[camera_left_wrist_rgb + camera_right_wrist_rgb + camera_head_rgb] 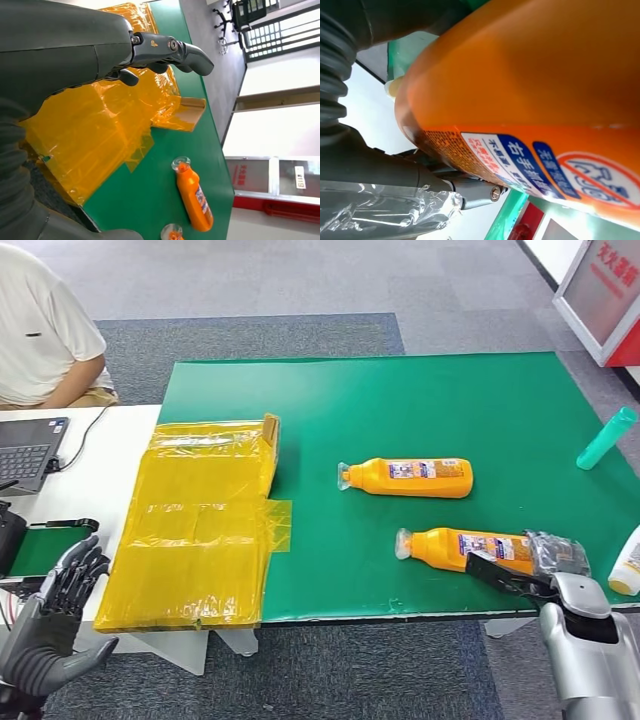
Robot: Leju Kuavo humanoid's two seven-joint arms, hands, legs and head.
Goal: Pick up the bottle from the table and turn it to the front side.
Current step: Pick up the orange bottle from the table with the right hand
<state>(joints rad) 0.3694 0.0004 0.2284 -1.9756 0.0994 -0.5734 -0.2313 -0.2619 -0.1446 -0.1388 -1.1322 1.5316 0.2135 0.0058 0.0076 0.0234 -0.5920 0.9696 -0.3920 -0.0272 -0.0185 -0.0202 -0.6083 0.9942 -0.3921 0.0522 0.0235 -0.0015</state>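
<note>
Meanwhile, the left hand [56,615] hung off the near left corner of the green mat [483,400], fingers spread and holding nothing. On the left part of that mat lay a yellow plastic sheet [196,530]. On the mat, one orange bottle [411,477] lay on its side toward the middle; a second orange bottle [468,548] lay at the near edge, its cap pointing toward the sheet. The right hand [540,570], wrapped in clear film, was closed around the base end of this near bottle. I judge the plastic body stiff and smooth, rather slippery, possibly heavy if full, so a firm grip around the wide body seems best.
</note>
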